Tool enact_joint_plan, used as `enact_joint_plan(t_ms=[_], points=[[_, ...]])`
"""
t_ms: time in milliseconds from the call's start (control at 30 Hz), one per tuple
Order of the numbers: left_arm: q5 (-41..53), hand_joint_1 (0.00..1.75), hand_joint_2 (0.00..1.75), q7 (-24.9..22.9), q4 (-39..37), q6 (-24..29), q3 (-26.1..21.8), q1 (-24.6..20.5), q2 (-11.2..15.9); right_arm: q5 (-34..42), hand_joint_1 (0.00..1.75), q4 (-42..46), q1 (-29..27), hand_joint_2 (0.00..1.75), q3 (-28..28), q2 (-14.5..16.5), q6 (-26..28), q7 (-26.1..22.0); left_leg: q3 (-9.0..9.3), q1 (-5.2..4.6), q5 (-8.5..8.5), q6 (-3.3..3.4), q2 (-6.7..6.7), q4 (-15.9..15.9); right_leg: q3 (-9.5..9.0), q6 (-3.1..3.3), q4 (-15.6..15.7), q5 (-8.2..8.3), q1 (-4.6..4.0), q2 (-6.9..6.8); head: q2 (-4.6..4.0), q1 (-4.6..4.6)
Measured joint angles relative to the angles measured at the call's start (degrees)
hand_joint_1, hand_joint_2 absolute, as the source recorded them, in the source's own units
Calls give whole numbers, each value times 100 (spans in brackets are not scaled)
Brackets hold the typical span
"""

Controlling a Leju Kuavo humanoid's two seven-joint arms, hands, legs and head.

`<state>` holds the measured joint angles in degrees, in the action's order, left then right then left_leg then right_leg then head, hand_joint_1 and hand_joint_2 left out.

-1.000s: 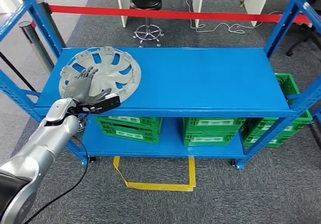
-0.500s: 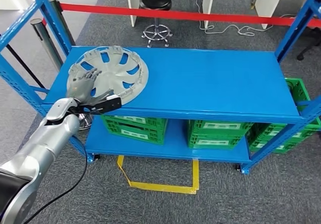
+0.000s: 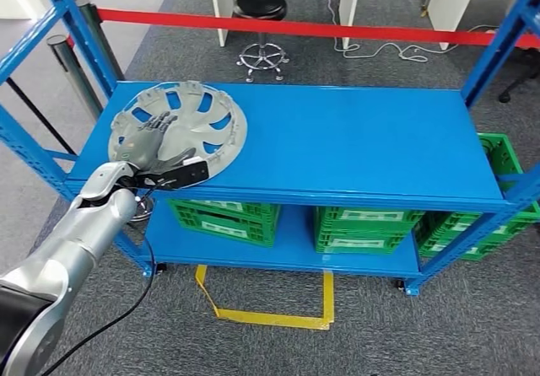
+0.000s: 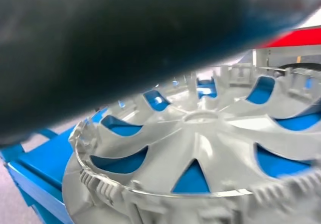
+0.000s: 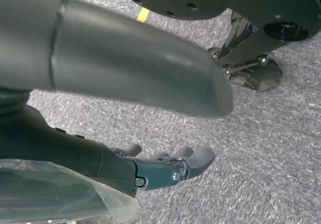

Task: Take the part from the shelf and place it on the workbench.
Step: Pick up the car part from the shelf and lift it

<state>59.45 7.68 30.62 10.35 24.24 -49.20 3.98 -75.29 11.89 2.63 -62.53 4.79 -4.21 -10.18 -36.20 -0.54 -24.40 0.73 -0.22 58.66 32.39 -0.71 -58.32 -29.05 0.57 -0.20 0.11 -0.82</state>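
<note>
The part is a silver wheel cover (image 3: pixel 185 123) lying on the blue shelf's top board (image 3: pixel 343 140) at its left front, with its near rim reaching the front edge. My left hand (image 3: pixel 148 144) hovers open over the cover's near left part, with fingers spread over the top face and the thumb near the edge. The left wrist view looks across the wheel cover (image 4: pixel 204 148) from close by, and blue board shows through its cut-outs. My right hand (image 5: pixel 170 166) hangs over grey carpet, fingers loosely extended and holding nothing.
Blue uprights (image 3: pixel 70 30) stand at the shelf's corners. Green crates (image 3: pixel 223 216) fill the lower board, and another green crate (image 3: pixel 499 157) sits at the right end. A red barrier tape (image 3: pixel 305 26), a black stool (image 3: pixel 260 9) and a grey post (image 3: pixel 79 64) stand behind. Yellow floor tape (image 3: pixel 267 313) marks the carpet in front.
The whole picture has shifted a little, so the camera moved. My left hand stays above the wheel cover, and the cover lies in the same spot on the shelf.
</note>
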Motion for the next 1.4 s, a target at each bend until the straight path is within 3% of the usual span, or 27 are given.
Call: enact_joint_plan(t_ms=[100,133,233,267,300,367,400,467,533,600,633,733,767,800,833,900,933,967,1100,1167,1233,1267,1300,1333,1400], points=[[-1,0,0,3,0,4,1,-12,-12,-3,0,2,7,0,0,-2,-2,-5,80,38,-13,58,-12,-95,54,-93,-115,-116,3,-7,0,14],[-1,0,0,3,0,6,1,-18,-17,-4,0,2,10,0,0,-2,-2,-8,109,55,-14,78,-13,-121,175,-115,-341,-229,4,0,0,24],[-1,0,0,10,-2,14,3,1,-41,-10,0,-2,3,0,1,-1,-10,-12,127,54,-46,116,-24,-121,825,-159,-1427,-603,14,9,0,34],[-1,0,0,20,-2,30,3,22,-49,-13,0,-4,1,0,1,0,-13,-13,140,54,-61,117,-30,-118,970,-171,-1591,-580,15,9,0,33],[-2,0,0,34,-2,52,4,41,-52,-16,0,-6,0,0,1,0,-14,-13,162,56,-83,111,-38,-113,997,-177,-1522,-434,16,8,0,34],[-3,0,0,75,-2,103,4,66,-55,-16,0,-6,-2,0,0,-1,-14,-14,233,65,-153,75,-46,-94,749,-174,-827,59,20,9,0,34],[-5,0,0,91,-2,121,4,67,-56,-16,0,-6,-2,0,0,-2,-14,-14,254,57,-191,48,-51,-72,574,-164,-462,229,16,14,0,37],[-22,0,87,122,-2,143,5,71,-57,-16,0,-7,4,0,0,-1,-15,-15,262,39,-241,-1,-58,-36,365,-111,-81,311,9,29,0,31],[-89,0,175,207,-1,169,5,97,-57,-19,0,-7,3,0,0,0,-18,-16,262,34,-259,-37,-61,-26,326,-41,-50,266,9,39,0,20],[-189,0,175,358,19,198,5,131,-62,-27,0,-7,-4,0,-1,0,-20,-16,240,43,-351,-93,-46,76,293,22,-38,252,25,35,0,9],[-249,0,175,447,34,189,5,146,-69,-34,0,-7,-1,0,-1,0,-19,-17,163,49,-469,-127,-36,275,269,51,-30,245,37,30,0,3],[-584,0,175,861,114,-96,7,239,-83,-72,0,-7,11,0,0,0,-16,-31,-349,70,-930,-188,-23,1367,221,100,-28,212,40,25,0,-8],[-709,0,175,1016,150,-234,7,287,-82,-85,0,-7,8,0,0,0,-15,-35,-481,76,-969,-191,-23,1602,208,105,-28,202,40,26,0,-9],[-808,0,175,1146,192,-349,8,330,-81,-95,0,-7,5,0,-1,0,-14,-37,-516,80,-889,-186,-23,1616,195,106,-29,191,40,26,0,-9],[-872,0,175,1238,233,-423,9,360,-79,-100,0,-7,3,0,-1,0,-14,-39,-450,83,-706,-173,-22,1408,177,101,-29,181,40,26,0,-9],[-928,0,175,1322,314,-490,11,375,-66,-105,0,-7,5,0,-1,0,-14,-44,-128,72,-266,-131,-17,633,141,74,-30,156,34,28,0,-7],[-940,0,175,1333,344,-504,11,370,-59,-107,0,-7,7,0,0,0,-14,-46,13,60,-149,-107,-13,300,134,51,-33,145,26,28,0,-8],[-949,0,175,1338,370,-514,12,370,-53,-108,0,-7,8,0,0,0,-14,-48,98,45,-105,-87,-10,97,135,23,-31,140,20,27,0,-4],[-996,0,175,1372,451,-573,15,391,-40,-108,0,-7,6,0,0,-1,-14,-49,150,55,-104,13,-15,-52,175,-100,-54,86,18,9,0,1],[-1129,0,175,1479,519,-747,29,391,-30,-113,0,-7,8,0,0,-2,-15,-49,173,80,-78,72,-13,-94,380,-133,-473,-163,17,12,0,20],[-1298,0,175,1591,603,-1018,92,416,-14,-126,0,-7,7,0,0,-2,-21,-49,171,72,-78,99,-15,-92,756,-155,-1254,-493,15,15,0,39],[-1359,0,175,1621,640,-1149,137,436,-1,-130,0,-8,5,0,0,-2,-26,-49,172,66,-81,103,-15,-89,915,-165,-1546,-566,16,15,0,39],[-1406,0,175,1634,675,-1264,186,448,14,-134,0,-8,3,0,0,-2,-31,-49,173,63,-84,104,-16,-85,985,-172,-1641,-532,16,14,0,39],[-1439,0,175,1640,712,-1369,233,452,31,-134,0,-8,2,0,0,-2,-35,-49,176,61,-88,102,-18,-79,937,-171,-1493,-387,17,14,0,39],[-1516,0,175,1641,789,-1576,330,424,67,-134,0,-7,4,0,-1,-3,-40,-49,175,58,-106,78,-24,-58,581,-150,-712,11,17,15,0,40]])
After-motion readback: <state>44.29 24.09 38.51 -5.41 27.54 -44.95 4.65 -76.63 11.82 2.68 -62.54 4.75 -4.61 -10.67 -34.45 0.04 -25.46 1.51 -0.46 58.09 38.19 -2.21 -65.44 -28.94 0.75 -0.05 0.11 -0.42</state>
